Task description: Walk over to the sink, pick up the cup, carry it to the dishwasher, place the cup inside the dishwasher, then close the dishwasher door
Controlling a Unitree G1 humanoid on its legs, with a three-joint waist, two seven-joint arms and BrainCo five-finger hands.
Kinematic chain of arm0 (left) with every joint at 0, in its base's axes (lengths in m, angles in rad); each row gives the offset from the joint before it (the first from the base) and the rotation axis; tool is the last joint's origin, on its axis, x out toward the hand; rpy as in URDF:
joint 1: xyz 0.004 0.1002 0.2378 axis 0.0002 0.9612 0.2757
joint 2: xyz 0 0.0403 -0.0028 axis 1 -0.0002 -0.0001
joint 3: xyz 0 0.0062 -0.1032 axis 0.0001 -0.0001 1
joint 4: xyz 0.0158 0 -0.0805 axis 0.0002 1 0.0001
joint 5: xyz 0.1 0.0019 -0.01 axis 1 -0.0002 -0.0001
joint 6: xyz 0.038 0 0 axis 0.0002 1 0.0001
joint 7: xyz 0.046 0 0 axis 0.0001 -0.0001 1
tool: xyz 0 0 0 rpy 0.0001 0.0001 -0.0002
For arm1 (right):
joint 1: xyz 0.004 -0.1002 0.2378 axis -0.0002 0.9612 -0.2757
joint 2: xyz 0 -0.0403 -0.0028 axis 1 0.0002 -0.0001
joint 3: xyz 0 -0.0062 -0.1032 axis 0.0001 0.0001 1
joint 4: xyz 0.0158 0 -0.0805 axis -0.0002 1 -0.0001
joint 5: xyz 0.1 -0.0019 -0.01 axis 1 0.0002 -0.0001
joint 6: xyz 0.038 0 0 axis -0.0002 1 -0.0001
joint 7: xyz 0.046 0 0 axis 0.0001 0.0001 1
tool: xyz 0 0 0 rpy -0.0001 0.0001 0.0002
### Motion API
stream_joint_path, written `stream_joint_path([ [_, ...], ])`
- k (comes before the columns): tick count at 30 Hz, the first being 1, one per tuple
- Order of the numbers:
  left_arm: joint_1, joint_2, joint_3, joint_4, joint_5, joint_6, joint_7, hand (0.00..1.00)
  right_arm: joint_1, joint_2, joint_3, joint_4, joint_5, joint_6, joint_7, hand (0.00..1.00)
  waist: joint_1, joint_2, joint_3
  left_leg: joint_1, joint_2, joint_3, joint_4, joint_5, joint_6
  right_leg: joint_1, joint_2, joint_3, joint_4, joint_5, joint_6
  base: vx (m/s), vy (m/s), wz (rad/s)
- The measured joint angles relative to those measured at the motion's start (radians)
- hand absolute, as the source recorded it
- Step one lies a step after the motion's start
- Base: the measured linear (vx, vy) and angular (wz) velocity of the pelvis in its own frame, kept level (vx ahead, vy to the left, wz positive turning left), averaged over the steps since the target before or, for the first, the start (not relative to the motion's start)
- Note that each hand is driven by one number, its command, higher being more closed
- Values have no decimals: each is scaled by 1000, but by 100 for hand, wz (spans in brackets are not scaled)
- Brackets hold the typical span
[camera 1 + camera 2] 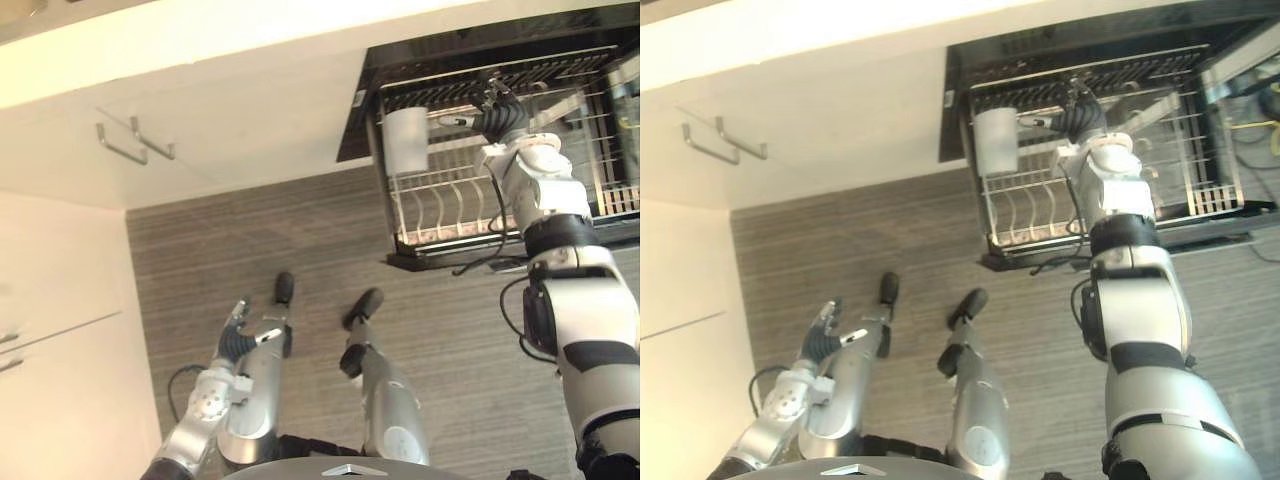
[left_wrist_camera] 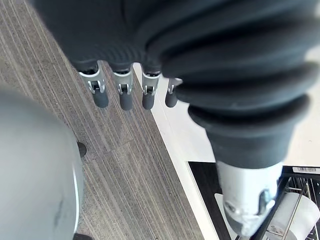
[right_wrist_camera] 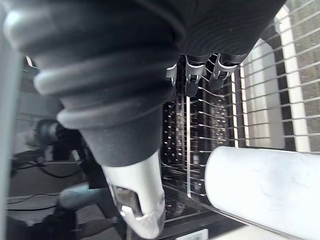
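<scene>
The white cup (image 1: 406, 140) lies on its side in the left end of the dishwasher's pulled-out wire rack (image 1: 450, 205). My right hand (image 1: 503, 115) hovers over the rack just right of the cup, open. Its thumb (image 3: 135, 200) points toward the cup (image 3: 265, 185) with a small gap, and its fingers (image 3: 192, 75) stretch out over the rack wires. My left hand (image 1: 237, 340) hangs low at my left side above the floor, holding nothing, its fingers (image 2: 122, 95) straight.
The dark dishwasher (image 1: 480, 60) gapes open under the pale countertop (image 1: 200, 40). Left of it are white cabinet fronts with two metal handles (image 1: 135, 145). Grey striped floor (image 1: 300, 240) lies in front. A white cabinet (image 1: 60, 330) stands close on the left.
</scene>
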Motion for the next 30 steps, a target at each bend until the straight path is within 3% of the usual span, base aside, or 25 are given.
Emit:
stream_joint_path([
  [6,43,1,56,33,-11,-19,8,0,371,155,-172,-372,50,-127,-10,0,-60,-75,-51,76,9,61,1,-36,3,46,5,59,-10,-6,16,58,55,-29],
  [8,50,-1,63,82,-7,-22,19,0,508,237,-204,-504,68,-171,-10,0,-83,-94,-102,104,11,83,-3,-53,2,64,9,81,-27,-5,21,89,57,-33],
  [11,74,-40,97,163,35,-28,51,0,734,374,-211,-754,104,-263,-4,0,-116,-96,-195,170,9,125,-38,-73,4,104,9,114,-44,-11,34,129,69,-37],
  [15,92,-71,132,235,69,-38,75,0,892,462,-210,-938,104,-343,46,0,-141,-88,-262,243,10,166,-57,-99,3,149,14,158,-53,-17,41,148,65,-32],
  [18,92,-85,144,293,71,-48,86,0,954,476,-207,-1028,102,-363,90,0,-158,-78,-291,298,8,191,-69,-120,2,182,15,187,-52,-24,50,91,56,-28],
  [19,89,-133,248,375,89,-52,43,0,1086,541,-238,-1129,103,-370,107,0,-203,-62,-304,343,-3,187,37,-206,16,107,-51,218,301,-232,72,26,26,-9],
  [24,88,-135,250,377,89,-52,42,0,1087,541,-241,-1129,103,-370,107,0,-203,-56,-301,342,-5,184,36,-211,17,112,-52,216,294,-234,74,-1,2,1],
  [30,68,-172,332,470,-8,-36,-19,0,1113,540,-281,-1139,113,-363,109,0,-207,-16,-331,367,-29,149,-61,-173,27,182,-37,213,161,-192,90,48,26,16],
])
